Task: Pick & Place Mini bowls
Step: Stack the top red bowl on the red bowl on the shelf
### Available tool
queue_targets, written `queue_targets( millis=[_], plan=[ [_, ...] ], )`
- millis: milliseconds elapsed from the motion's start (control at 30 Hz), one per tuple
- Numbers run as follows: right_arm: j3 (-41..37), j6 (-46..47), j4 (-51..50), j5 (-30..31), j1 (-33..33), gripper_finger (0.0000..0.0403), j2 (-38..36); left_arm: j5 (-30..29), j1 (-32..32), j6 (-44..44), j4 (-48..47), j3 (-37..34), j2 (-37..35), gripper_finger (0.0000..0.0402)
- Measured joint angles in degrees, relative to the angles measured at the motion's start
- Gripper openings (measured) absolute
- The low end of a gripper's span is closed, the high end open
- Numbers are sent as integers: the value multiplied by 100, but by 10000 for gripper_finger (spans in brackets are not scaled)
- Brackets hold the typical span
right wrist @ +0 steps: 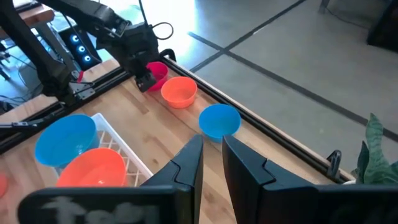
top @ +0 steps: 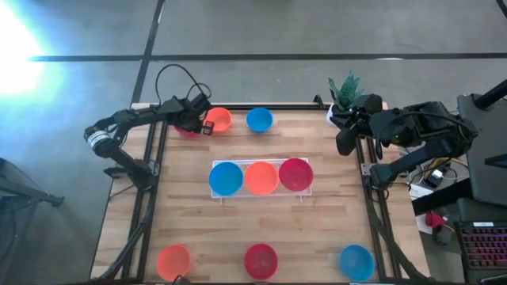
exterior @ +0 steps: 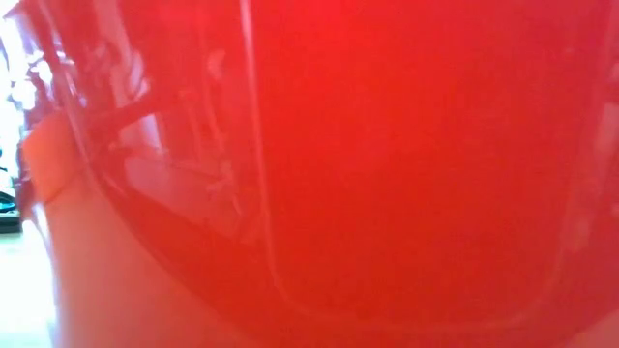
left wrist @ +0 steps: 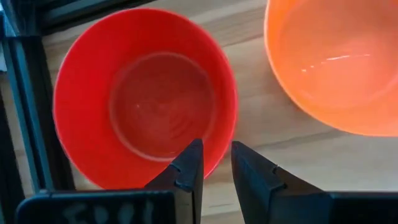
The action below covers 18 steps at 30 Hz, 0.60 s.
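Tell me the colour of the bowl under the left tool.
Red, clearest in the left wrist view.

**A robotics lab or test bay**

This looks like a lab set up for robot trials, not a home or a shop. A pale wooden worktop (top: 317,229) sits in a black metal frame (top: 371,214), with a dark robot arm (top: 131,119) mounted at each side. Loose cables (top: 178,75) loop off the far edge. The floor (top: 261,32) is bare grey concrete crossed by dark lines. To one side there is equipment with wiring (top: 436,174) and a keyboard (top: 483,245). In the right wrist view, a device with blue lights (right wrist: 78,43) stands beyond the worktop. A small potted plant (top: 342,91) sits at one corner.
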Motion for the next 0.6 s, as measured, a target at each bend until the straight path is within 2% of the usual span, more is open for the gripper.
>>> queue_targets(
  millis=[200,600],
  plan=[
    [0,15,0,0,0,57,0,-2,0,-1,65,-104,0,76],
    [0,203,0,1,0,57,0,-3,0,-13,938,-615,0,76]
  ],
)
